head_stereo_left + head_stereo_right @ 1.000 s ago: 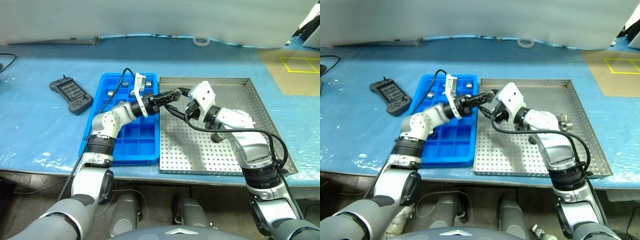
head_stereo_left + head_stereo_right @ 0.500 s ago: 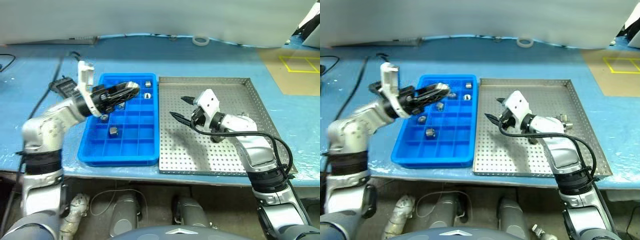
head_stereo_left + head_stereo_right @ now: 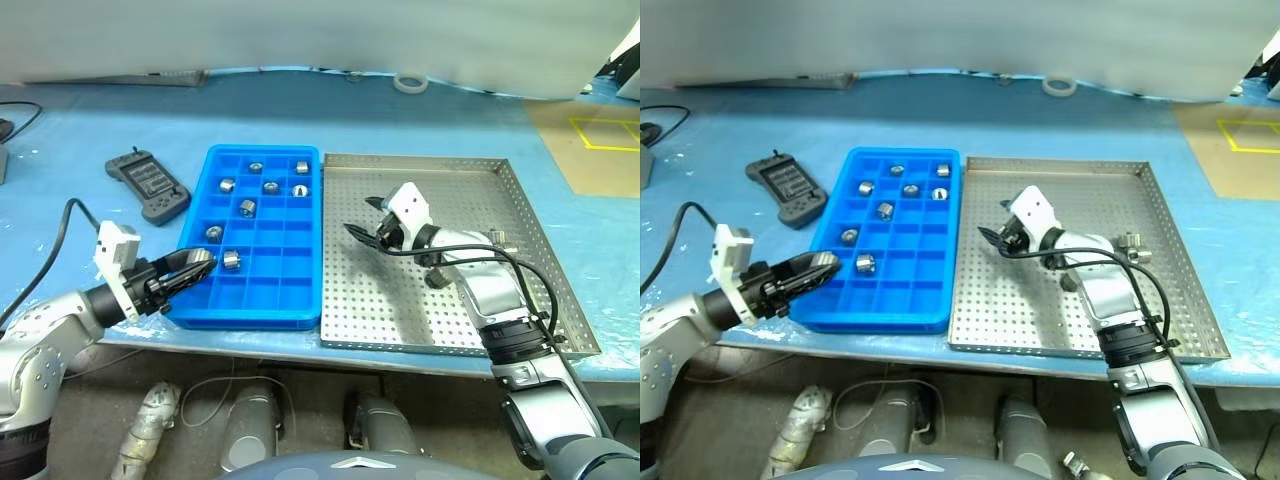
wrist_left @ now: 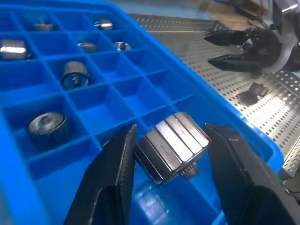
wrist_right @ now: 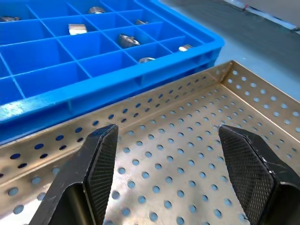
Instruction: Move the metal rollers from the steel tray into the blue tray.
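The left pincer (image 4: 171, 154) is clenched on a roller (image 4: 172, 145), a chunky, faceted, shiny metal piece with a small stub at one end, pinched between two smooth black fingers (image 4: 115, 180). It hangs over the near left corner of the blue tray (image 3: 300, 300), a glossy plastic rectangle split into a grid of small square cells. Eight more rollers (image 3: 246, 207), short silvery cylinders with dark centres, sit one to a cell in the tray's far and left cells. Just right of it, side by side, lies the steel tray (image 3: 400, 315), a dull, nearly square metal sheet with a raised rim and a floor of small round holes. The right pincer (image 3: 362, 218) hovers low over that tray's left part, released, its two black fingers (image 5: 101, 161) with cross-hatched pads spread wide and holding nothing. Two or so rollers (image 3: 1130, 245) remain in the steel tray beside the right forearm. Both trays rest on a tabletop (image 3: 80, 130) under a pale blue sheet. A dark handheld controller (image 3: 147, 186) lies left of the blue tray, and a white tape ring (image 3: 405, 83) at the far edge.
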